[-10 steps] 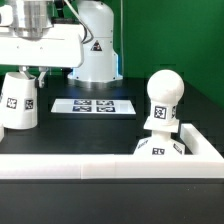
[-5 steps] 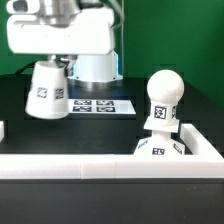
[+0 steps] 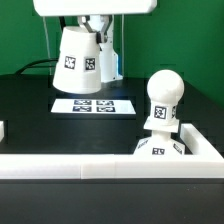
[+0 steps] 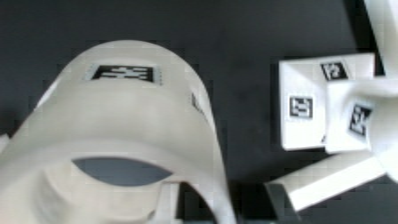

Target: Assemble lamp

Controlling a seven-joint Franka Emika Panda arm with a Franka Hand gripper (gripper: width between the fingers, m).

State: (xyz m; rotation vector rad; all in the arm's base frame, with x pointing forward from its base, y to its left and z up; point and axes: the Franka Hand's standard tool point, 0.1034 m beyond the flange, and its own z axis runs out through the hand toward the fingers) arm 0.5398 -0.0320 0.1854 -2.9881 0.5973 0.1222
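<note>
My gripper is shut on the rim of the white cone-shaped shade and holds it in the air above the marker board. The shade hangs tilted, with tags on its side. The ball-shaped bulb stands upright by its neck on the low base at the exterior view's right, well apart from the shade. In the wrist view the shade fills much of the picture's left half, and its wall sits between my dark fingers.
A long white rail-like border runs across the front and up the exterior view's right side beside the base. The robot's white pedestal stands behind the shade. The base also shows in the wrist view.
The gripper has carried the shade up off the table and toward the exterior view's right, from the left edge to above the marker board. Bulb and base have not moved.
</note>
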